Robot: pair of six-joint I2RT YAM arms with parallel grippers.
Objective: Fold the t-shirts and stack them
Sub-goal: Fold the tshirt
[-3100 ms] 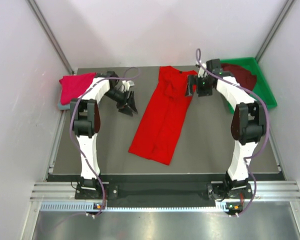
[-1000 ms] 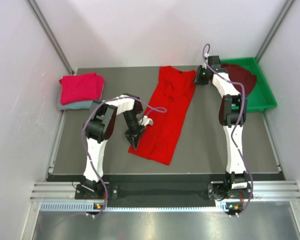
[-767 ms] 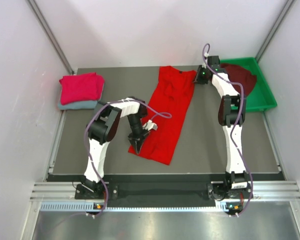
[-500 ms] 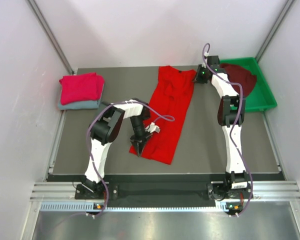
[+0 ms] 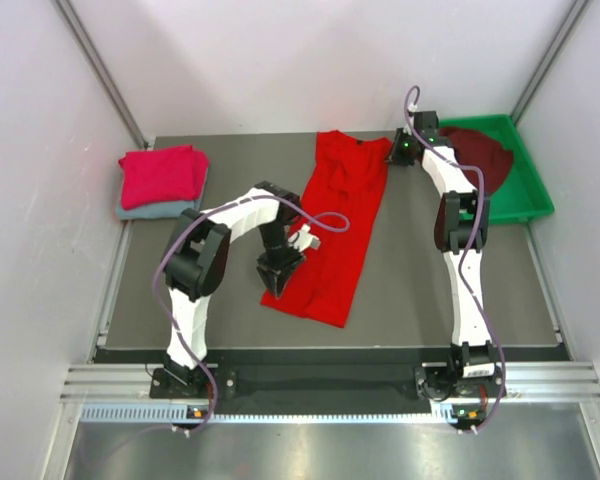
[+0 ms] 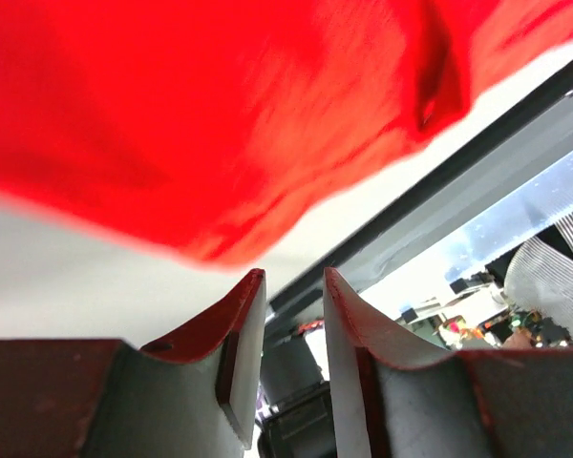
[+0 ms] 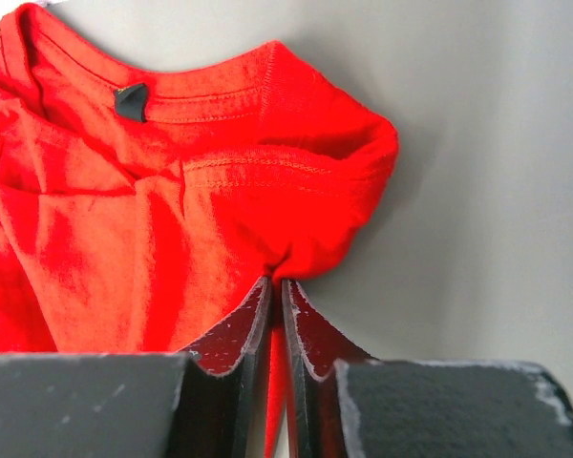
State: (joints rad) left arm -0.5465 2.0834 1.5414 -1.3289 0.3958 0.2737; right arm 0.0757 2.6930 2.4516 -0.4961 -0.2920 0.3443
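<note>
The bright red t-shirt (image 5: 335,225) is found laid lengthwise on the table (image 5: 430,300), folded into 1 narrow strip with its collar at the far end. The right gripper (image 7: 276,286) is seen pinched almost fully closed on a fold of the shoulder beside the collar. The left gripper (image 6: 291,286) is positioned at the near-left hem corner, jaws narrowly parted, with nothing gripped between them.

White walls (image 5: 280,60) enclose a dark grey table (image 5: 405,290) (metal rail (image 5: 310,380) along front).
</note>
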